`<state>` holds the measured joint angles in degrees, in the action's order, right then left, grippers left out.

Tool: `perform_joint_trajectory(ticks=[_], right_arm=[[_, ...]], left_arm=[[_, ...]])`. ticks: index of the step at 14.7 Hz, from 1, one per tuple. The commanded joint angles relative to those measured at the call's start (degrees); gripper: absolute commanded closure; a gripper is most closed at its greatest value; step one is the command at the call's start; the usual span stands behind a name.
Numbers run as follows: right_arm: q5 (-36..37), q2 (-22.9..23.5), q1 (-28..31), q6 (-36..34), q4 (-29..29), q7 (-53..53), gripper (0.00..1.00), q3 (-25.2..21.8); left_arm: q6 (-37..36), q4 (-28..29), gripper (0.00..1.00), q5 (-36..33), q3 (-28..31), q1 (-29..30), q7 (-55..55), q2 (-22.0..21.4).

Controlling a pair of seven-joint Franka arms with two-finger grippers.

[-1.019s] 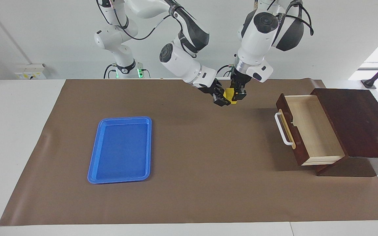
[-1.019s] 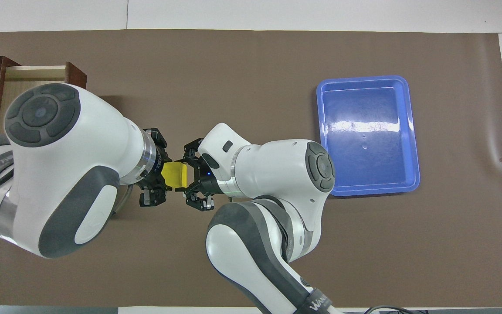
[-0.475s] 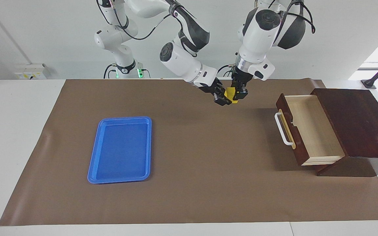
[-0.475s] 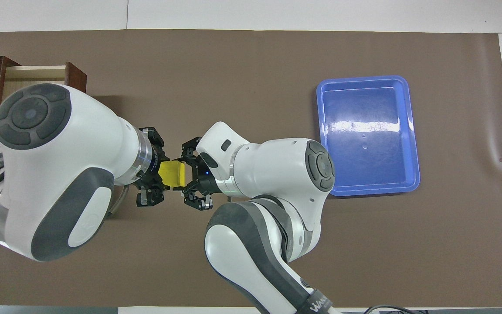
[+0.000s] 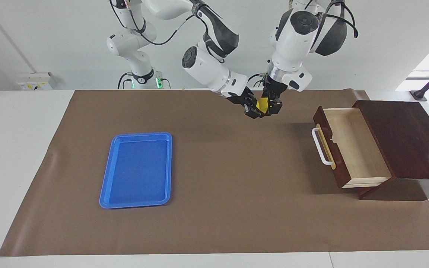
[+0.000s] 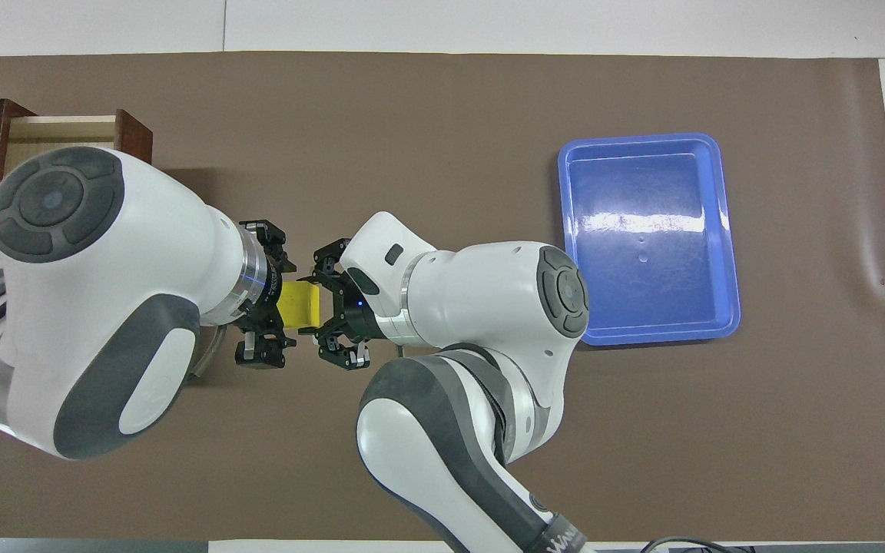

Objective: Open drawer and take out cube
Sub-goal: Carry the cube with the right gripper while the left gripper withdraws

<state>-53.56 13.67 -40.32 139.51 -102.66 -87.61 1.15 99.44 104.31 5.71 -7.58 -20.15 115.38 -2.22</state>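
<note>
Drawer [image 5: 348, 149] stands pulled out at the left arm's end of the surface [image 5: 214, 208], pale interior showing bare as far as I can see, white handle facing the middle of the mat. So the opening looks done. Cube [image 5: 262, 105] is out of the drawer and up in the air, over bare mat between the drawer and the blue tray [image 5: 137, 170], closer to the drawer. Both grippers are at it, one on either side. Right gripper [image 5: 253, 109] is closed on the cube. Left gripper [image 5: 272, 108] sits right against the cube too; whether its fingers clamp it or have let go I cannot tell from either view. Reads as a hand-over in mid-air, cube passing from the drawer-side arm to the tray-side arm. Blue tray lies well apart from the drawer, toward the right arm's end, with nothing in it. My guess at what is left: left arm clears off, right arm sets the cube down, perhaps in the tray.
</note>
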Motion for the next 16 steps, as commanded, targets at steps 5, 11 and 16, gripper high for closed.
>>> perform_joint_trajectory(ticks=[5,11,16], right_arm=[[-2.0,0.5,0.2,-0.8,0.9,-2.0,1.00,0.0],[-2.0,0.6,0.6,-1.3,0.9,-2.0,1.00,0.0],[-2.0,0.5,6.2,-8.9,0.6,-6.3,1.00,0.0]], left_arm=[[1.0,1.7,0.00,-0.7,0.7,9.0,-9.0,-1.5],[16.8,6.1,0.00,-9.3,0.7,14.3,-16.2,5.8],[22.1,5.9,0.00,-9.7,0.7,19.6,-24.1,9.4]])
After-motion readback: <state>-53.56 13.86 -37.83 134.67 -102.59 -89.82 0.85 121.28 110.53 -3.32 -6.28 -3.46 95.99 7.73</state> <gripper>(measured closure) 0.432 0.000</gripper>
